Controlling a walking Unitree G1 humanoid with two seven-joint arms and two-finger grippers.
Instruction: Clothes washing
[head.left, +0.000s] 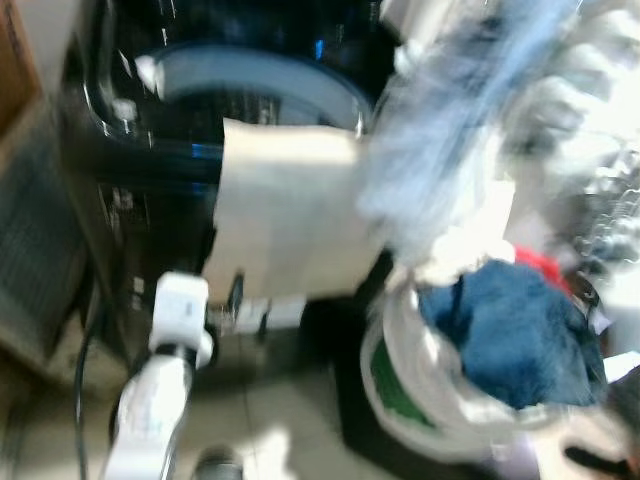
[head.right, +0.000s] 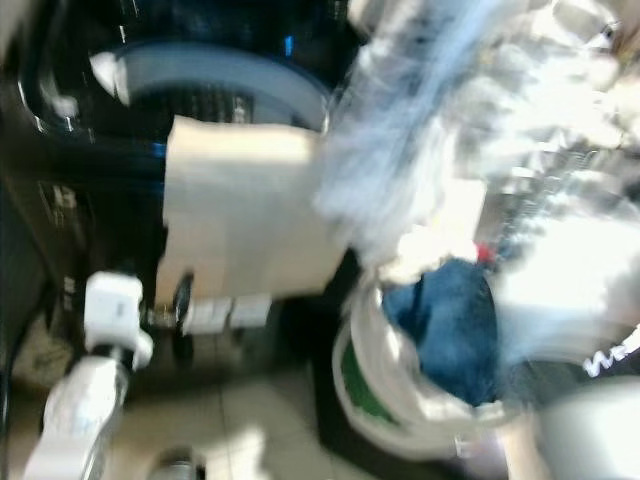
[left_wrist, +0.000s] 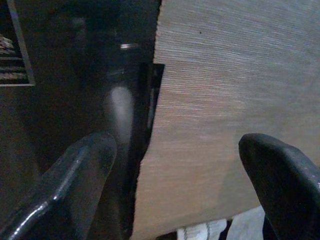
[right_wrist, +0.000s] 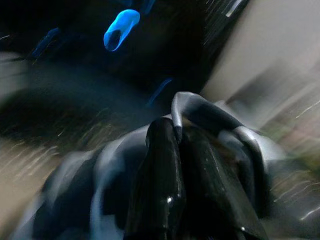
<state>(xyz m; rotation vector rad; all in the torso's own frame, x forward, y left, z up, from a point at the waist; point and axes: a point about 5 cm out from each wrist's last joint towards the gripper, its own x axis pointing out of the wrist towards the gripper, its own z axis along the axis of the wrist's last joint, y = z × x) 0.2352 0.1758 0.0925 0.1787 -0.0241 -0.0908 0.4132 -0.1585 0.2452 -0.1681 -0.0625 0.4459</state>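
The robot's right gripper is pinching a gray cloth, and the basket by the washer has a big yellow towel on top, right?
Not quite. The towel on top of the basket is dark blue, not yellow, as the left eye view shows. The rest holds: in the right wrist view the right gripper is shut on a gray cloth, and the basket stands beside the washer.

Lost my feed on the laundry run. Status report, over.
Right gripper shut on pale blue garment, lifted by washer. Left gripper open at beige cardboard. Basket holds dark blue garment.
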